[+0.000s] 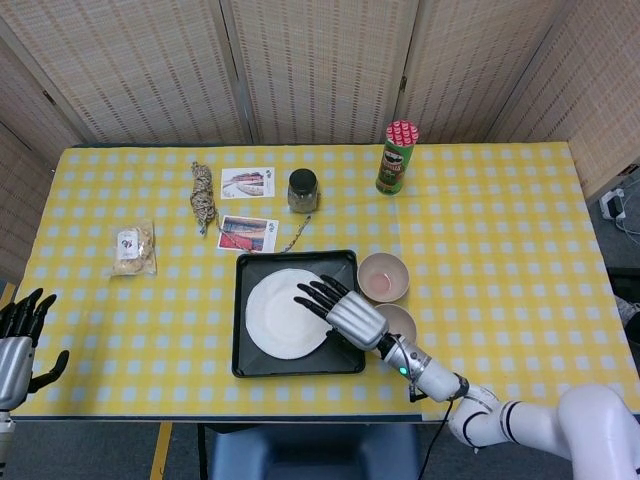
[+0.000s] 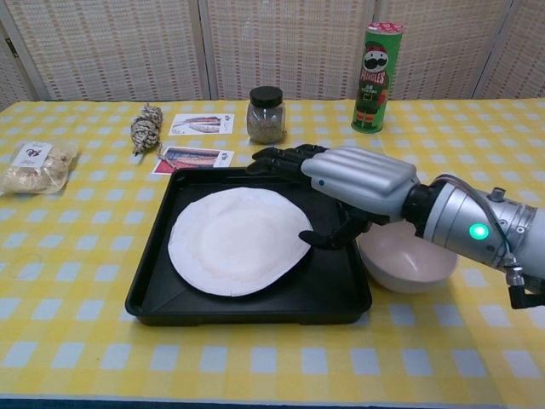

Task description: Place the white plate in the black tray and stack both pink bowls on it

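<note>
The white plate (image 1: 280, 315) (image 2: 230, 243) lies flat inside the black tray (image 1: 245, 368) (image 2: 247, 313). My right hand (image 1: 345, 312) (image 2: 358, 179) hovers over the plate's right edge, its fingers spread above the rim and the thumb beside it, gripping nothing. One pink bowl (image 1: 383, 277) stands just right of the tray. The second pink bowl (image 1: 402, 322) (image 2: 404, 256) sits nearer the table front, partly hidden by my right wrist. My left hand (image 1: 20, 340) hangs at the table's front-left corner with fingers apart and nothing in it.
Behind the tray stand a glass jar (image 1: 302, 190) (image 2: 266, 113) and a green Pringles can (image 1: 396, 158) (image 2: 373, 77). Two picture cards (image 1: 247, 233), a twine bundle (image 1: 203, 195) and a snack bag (image 1: 132, 248) lie to the back left.
</note>
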Available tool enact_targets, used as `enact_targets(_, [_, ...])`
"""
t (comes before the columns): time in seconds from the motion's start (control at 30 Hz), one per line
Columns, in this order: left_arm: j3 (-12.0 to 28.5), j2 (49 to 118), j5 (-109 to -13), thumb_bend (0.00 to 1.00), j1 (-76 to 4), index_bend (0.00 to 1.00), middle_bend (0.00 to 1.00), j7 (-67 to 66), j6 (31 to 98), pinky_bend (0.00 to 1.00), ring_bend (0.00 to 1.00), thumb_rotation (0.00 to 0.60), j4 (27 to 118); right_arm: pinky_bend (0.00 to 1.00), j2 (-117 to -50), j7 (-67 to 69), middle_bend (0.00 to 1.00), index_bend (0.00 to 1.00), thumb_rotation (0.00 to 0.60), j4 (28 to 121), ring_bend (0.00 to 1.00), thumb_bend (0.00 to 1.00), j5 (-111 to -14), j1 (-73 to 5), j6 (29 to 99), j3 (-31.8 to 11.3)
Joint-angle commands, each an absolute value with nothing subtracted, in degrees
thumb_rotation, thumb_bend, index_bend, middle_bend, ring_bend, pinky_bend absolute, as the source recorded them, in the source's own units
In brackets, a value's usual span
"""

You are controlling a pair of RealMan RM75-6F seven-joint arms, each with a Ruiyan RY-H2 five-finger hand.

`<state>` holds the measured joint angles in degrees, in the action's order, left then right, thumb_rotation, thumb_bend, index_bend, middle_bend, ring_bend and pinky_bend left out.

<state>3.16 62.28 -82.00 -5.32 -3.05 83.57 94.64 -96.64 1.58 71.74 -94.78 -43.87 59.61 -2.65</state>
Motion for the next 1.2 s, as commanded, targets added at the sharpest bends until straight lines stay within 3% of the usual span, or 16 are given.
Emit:
enact_targets(0.03, [3.01, 62.16, -82.32, 0.41, -5.2, 0.0, 0.0, -2.88, 83.73, 0.0, 0.0, 0.6, 94.63, 0.0, -92.33, 2.39, 0.0, 0.0, 0.6, 77.48, 0.0, 0.41, -94.0, -42.98, 60.17, -2.36])
enact_targets(0.23, [2.85, 61.8, -82.61, 0.41, -4.83, 0.0, 0.0, -2.52, 84.21, 0.0, 0.0, 0.6, 94.8, 0.0, -82.01, 1.09, 0.0, 0.01, 0.6, 87.92, 0.0, 0.41, -95.06, -39.25, 64.28, 0.19])
enact_targets(0.47, [2.86, 61.82, -82.84, 0.41, -4.73, 0.0, 0.0, -3.18, 84.55, 0.0, 0.0, 0.6, 95.16, 0.0, -74.05, 0.18, 0.0, 0.22, 0.6, 92.15, 0.0, 0.41, -97.39, -35.24, 67.1, 4.67])
enact_targets(0.9, [3.08, 63.04, -82.18, 0.41, -6.38, 0.0, 0.0, -4.44, 81.75, 0.0, 0.0, 0.6, 94.79, 0.0, -71.2, 3.08, 0.0, 0.32, 0.6, 86.79, 0.0, 0.41, -98.82, -26.99, 73.07, 9.53])
enact_targets(1.2, [2.69, 63.34, -82.74, 0.41, -7.25, 0.0, 0.0, -4.09, 80.3, 0.0, 0.0, 0.6, 94.56, 0.0, -73.25, 4.1, 0.0, 0.36, 0.6, 83.11, 0.0, 0.41, -98.85, -26.69, 70.58, 9.28])
